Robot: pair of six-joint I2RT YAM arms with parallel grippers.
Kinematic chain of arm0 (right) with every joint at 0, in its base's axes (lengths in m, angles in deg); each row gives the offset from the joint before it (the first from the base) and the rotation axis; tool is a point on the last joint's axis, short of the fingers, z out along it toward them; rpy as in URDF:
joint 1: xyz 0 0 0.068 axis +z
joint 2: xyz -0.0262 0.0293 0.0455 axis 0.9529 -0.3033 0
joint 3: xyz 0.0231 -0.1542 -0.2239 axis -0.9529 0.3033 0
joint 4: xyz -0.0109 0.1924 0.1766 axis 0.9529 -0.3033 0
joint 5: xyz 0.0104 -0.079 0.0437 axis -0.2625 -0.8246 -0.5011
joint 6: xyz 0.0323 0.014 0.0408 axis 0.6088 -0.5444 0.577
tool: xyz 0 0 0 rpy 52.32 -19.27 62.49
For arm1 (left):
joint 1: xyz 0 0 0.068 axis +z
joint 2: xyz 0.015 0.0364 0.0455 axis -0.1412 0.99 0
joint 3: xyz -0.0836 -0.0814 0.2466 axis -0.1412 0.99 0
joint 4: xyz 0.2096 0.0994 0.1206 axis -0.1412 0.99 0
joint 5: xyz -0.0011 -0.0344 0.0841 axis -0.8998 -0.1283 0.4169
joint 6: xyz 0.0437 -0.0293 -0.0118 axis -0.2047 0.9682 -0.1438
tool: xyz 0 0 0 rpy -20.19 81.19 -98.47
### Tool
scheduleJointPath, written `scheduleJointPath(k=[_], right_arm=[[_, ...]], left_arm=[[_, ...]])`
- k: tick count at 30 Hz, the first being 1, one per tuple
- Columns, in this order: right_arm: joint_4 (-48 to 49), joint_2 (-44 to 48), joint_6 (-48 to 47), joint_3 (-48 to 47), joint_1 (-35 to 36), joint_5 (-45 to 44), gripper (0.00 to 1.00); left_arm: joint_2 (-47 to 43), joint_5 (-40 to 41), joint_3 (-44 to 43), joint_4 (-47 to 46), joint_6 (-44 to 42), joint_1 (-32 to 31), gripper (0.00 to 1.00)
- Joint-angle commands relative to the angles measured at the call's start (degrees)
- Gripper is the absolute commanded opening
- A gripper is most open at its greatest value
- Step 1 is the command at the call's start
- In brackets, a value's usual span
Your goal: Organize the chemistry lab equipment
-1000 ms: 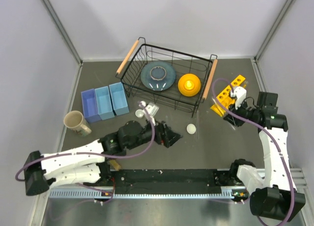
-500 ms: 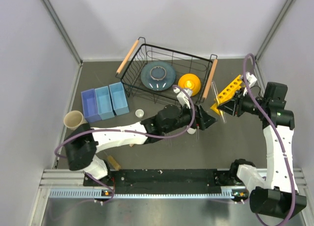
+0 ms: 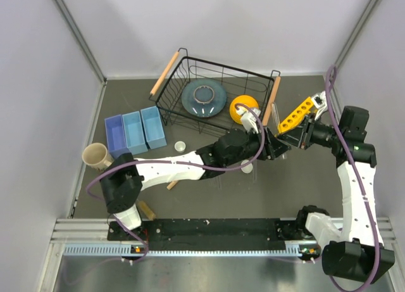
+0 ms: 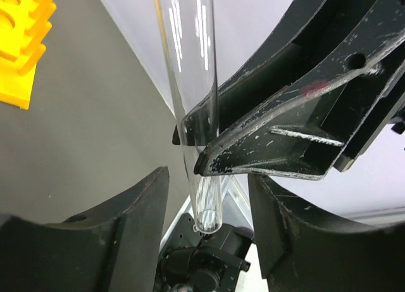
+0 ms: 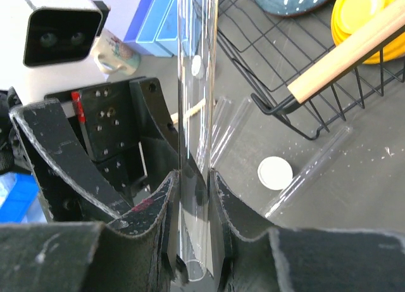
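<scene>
**A:** Where's the tube?

**B:** The clear tube point(image 5: 193, 83) is off the table, clamped in the right gripper point(image 5: 193, 178). Both black fingers are pressed against its wall near the rounded closed end. It's thin, straight, smooth and see-through.

**A:** Left side?

**B:** The left gripper point(image 4: 207, 197) is around the same tube with its fingers apart and a gap on each side (we see no contact in the left wrist view). The fingers are scuffed black plastic.

**A:** Rack?

**B:** The yellow rack point(image 3: 296, 114) is blocky moulded plastic with one row of round holes. It sits diagonal, just right of the basket and just beyond both grippers. We can't tell if it lies flat.

**A:** Rest of the kit?

**B:** The loose tubes point(image 5: 310, 168) lie flat on the table near the basket corner. A white round piece point(image 5: 275, 172), a flat disc, is beside them. A second white piece point(image 3: 180, 146) is near the bins. The wooden stick point(image 3: 171, 185) is partly under the left arm.

**A:** Surroundings?

**B:** The basket point(image 3: 166, 71) is black wire with pale wooden handles. It holds a grey-blue plate point(image 3: 204, 97) and an orange bowl point(image 3: 239, 107). Three light-blue rectangular bins point(image 3: 135, 133) stand side by side, and a beige mug point(image 3: 96, 156) stands upright next to them. The table point(image 3: 304, 184) is dark grey and matte, with faint specks. There are plain pale walls point(image 3: 221, 26) on three sides and metal posts point(image 3: 77, 35) at the corners.
</scene>
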Motion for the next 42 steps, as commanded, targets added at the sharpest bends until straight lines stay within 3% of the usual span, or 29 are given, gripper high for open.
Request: scheduleJointPath(k=[1,6,11,14,15,18,21,26,29,42], right_arm=[[4.32,1.16,3.17,0.98,-0.44,1.90,0.18],[5.20,1.68,4.05,1.68,-0.44,1.46,0.18],[6.17,1.77,3.96,2.82,-0.44,4.62,0.23],[5.55,2.21,1.51,2.04,-0.44,5.41,0.36],[5.29,2.47,0.72,1.60,-0.36,5.76,0.47],[1.44,2.39,-5.07,-1.47,-0.36,5.94,0.66],[-6.29,0.20,-11.75,-6.22,-0.36,5.42,0.73],[-25.85,-7.25,-24.56,-14.92,2.71,5.68,0.75],[-33.63,-10.70,-30.82,-18.62,8.95,3.13,0.76],[-31.80,-11.85,-26.89,-18.18,16.08,-1.44,0.72]], left_arm=[[1.27,0.34,-4.96,2.81,-0.69,-0.07,0.55],[1.54,0.61,-6.03,6.16,-2.62,-0.07,0.28],[0.13,1.31,-5.15,8.36,-6.39,-0.07,0.18],[-1.97,-0.52,-1.99,4.95,-11.40,0.02,0.17],[-3.11,-2.71,-1.20,4.50,-12.98,0.02,0.16],[-6.01,-6.23,1.96,5.37,-18.96,0.02,0.16],[-9.78,-8.43,6.18,6.25,-24.06,0.02,0.15],[-15.06,-13.09,14.00,6.95,-29.60,-0.07,0.15],[-18.31,-14.59,16.99,9.15,-31.19,-0.07,0.14],[-18.51,-17.14,18.59,11.00,-31.63,-2.00,0.13]])
